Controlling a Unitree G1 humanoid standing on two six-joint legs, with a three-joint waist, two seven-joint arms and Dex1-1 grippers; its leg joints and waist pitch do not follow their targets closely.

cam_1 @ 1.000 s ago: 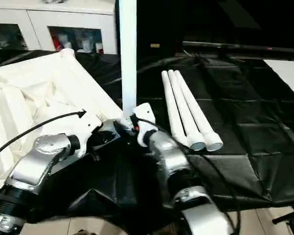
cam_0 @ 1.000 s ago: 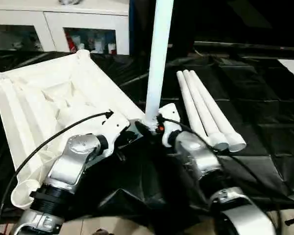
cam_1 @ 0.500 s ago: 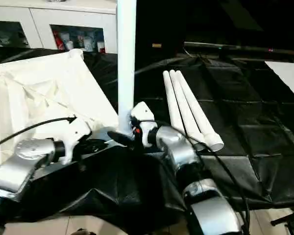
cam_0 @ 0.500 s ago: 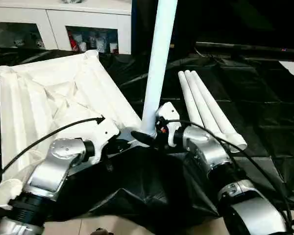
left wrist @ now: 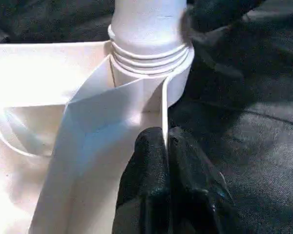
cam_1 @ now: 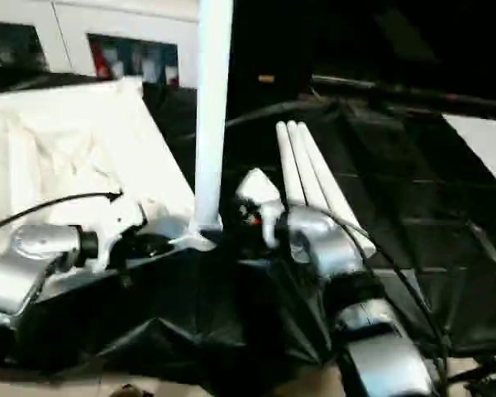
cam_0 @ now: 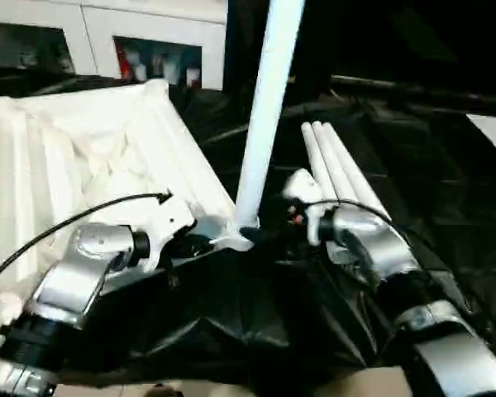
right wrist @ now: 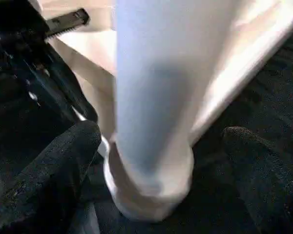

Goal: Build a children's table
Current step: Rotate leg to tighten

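tabletop (cam_0: 83, 157) lying ribbed side up on black sheet (cam_0: 446, 190), upright leg (cam_0: 264, 107) being seated in near corner socket (left wrist: 151, 63), left gripper (left wrist: 166, 161) being clamped on tabletop rim, right gripper (right wrist: 158, 161) being held apart astride leg base, three legs (cam_0: 335, 169) lying beside

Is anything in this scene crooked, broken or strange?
Slightly. The upright white tube leg in the white plastic tabletop's near corner socket leans a little instead of standing straight. The left tool pinches the tabletop's rim; the right tool is open around the leg. Nothing looks broken.
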